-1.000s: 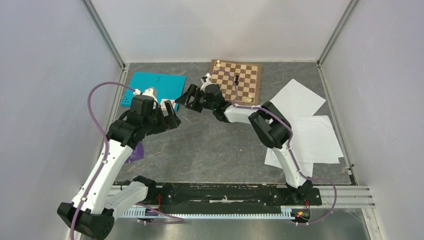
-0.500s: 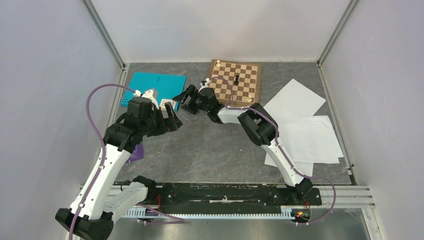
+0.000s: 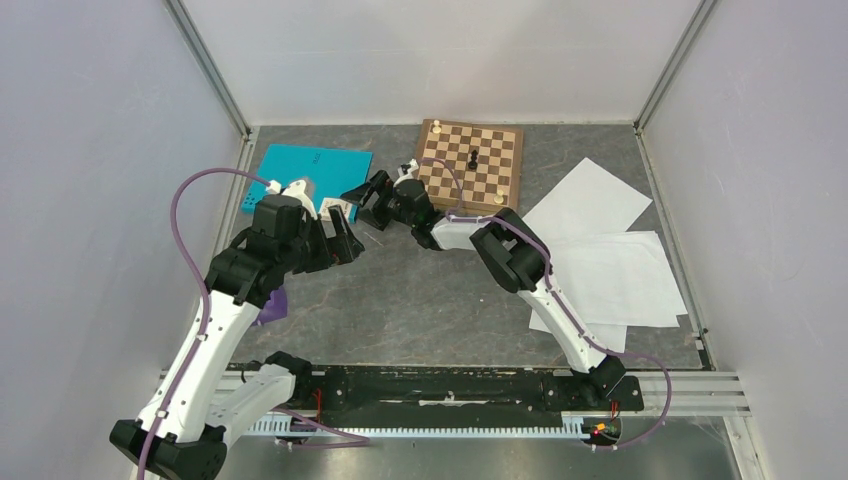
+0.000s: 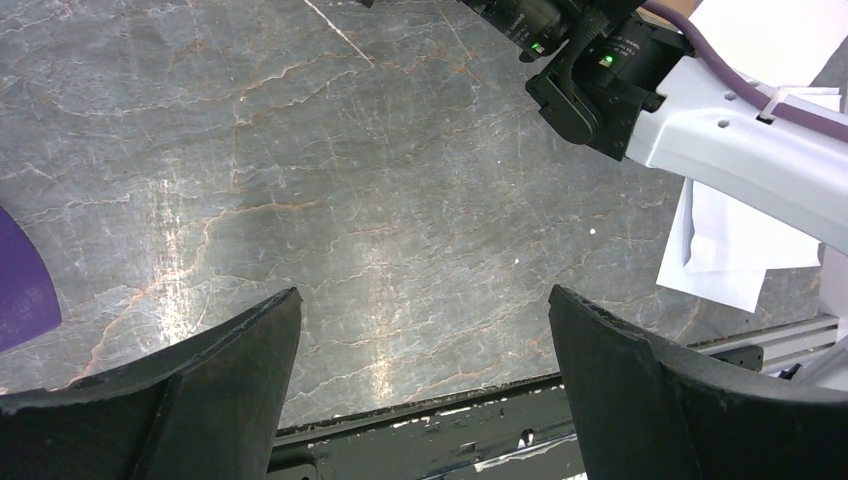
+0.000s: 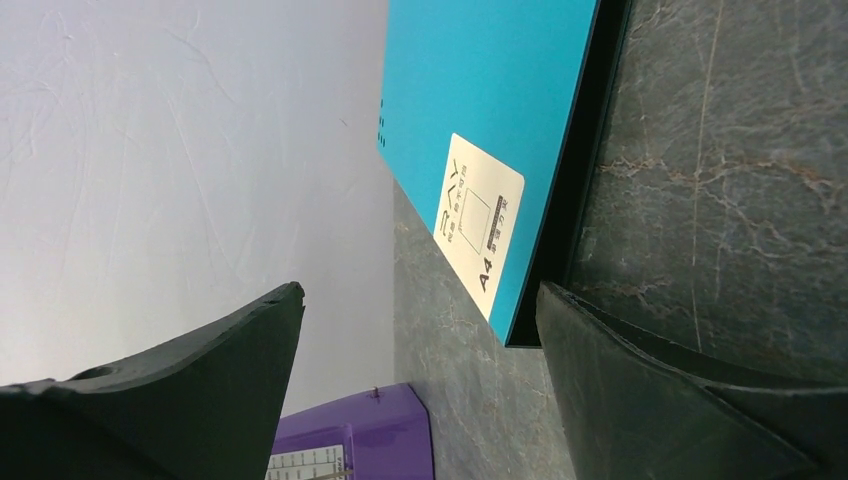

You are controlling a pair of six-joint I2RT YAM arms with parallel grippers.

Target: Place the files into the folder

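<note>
A wooden chessboard (image 3: 470,163) lies at the far edge of the grey stone table (image 3: 420,300), between the folder and the paper, with a few small pieces on it. A purple metronome (image 3: 270,305) stands at the near left, mostly hidden under the left arm. The folder (image 3: 300,172) lies flat and closed at the far left. Its teal cover faces up, a thin black edge shows along one side, and a white label (image 5: 478,225) marked A4 sits by one corner. In the top view both wrists crowd that near right corner and cover part of it. The right gripper (image 3: 362,195) hangs just over the corner with its jaws spread wide and nothing between them. The left gripper (image 3: 335,235) is close beside it, also spread wide and empty, and its own camera shows mostly bare table. The files (image 3: 610,270) lie well apart from the folder on the right side of the table, as loose white sheets overlapping at different angles. There is one folder, one chessboard and one metronome. At least three sheets can be made out, but the overlap hides the exact number.
</note>
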